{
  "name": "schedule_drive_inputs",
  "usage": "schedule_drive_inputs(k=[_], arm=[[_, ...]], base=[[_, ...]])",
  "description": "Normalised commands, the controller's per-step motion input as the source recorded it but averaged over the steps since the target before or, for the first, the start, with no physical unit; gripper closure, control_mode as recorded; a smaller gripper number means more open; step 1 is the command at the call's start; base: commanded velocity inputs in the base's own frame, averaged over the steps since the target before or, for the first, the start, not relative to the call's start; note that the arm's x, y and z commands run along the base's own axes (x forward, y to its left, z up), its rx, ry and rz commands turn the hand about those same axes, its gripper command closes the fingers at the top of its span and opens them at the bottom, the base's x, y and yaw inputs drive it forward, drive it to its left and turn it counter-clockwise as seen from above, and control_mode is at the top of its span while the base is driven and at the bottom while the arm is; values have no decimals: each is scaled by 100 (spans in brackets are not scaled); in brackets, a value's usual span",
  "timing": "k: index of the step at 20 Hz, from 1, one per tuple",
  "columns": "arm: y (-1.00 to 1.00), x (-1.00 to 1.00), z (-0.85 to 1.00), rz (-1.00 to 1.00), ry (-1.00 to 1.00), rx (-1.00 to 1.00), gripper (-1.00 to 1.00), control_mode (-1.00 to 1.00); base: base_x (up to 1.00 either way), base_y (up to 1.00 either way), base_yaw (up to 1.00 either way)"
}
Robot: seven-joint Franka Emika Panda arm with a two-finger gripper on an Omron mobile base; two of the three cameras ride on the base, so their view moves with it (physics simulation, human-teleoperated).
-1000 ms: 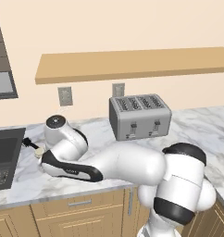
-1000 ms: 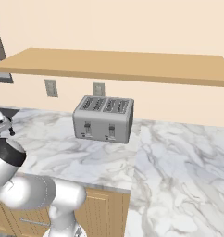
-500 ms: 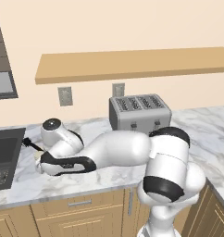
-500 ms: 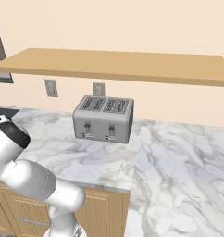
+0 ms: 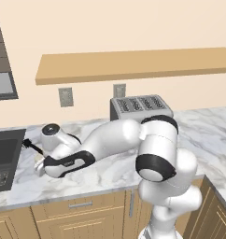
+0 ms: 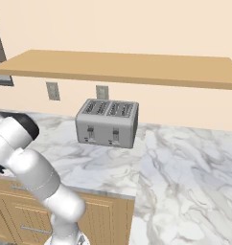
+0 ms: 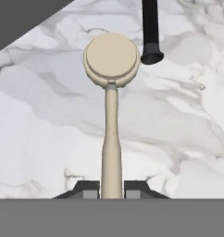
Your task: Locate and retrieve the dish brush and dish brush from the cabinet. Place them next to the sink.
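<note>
At the far left, the dark sink (image 5: 5, 158) is sunk into the marble counter (image 5: 110, 170). Just beside its rim, the white arm reaches low over the stone, its claw (image 7: 111, 190) clamped on the thin handle of the pale wooden dish brush (image 7: 111, 92), whose round disc head hangs over the marble. The end of the black dish brush (image 7: 151, 30) lies just beside that head, near the sink's corner. Farther right, a grey four-slot toaster (image 6: 107, 122) stands against the wall beneath a wooden shelf (image 6: 122, 67).
</note>
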Motion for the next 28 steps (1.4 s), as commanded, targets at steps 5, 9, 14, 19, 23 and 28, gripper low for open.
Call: schedule_drive_inputs(k=[5,9,14,19,23,28], arm=[[22,17,-23,-3,0,-2,100,-100],[5,8,-10,-1,0,-2,100,-100],[1,0,-1,0,-1,0,100,-100],[0,0,0,0,0,0,-100,-100],[0,0,0,0,0,0,-100,-100],[0,0,0,0,0,0,-100,-100]], base=[[0,0,0],[0,0,0],[0,0,0],[0,0,0],[0,0,0],[0,0,0]])
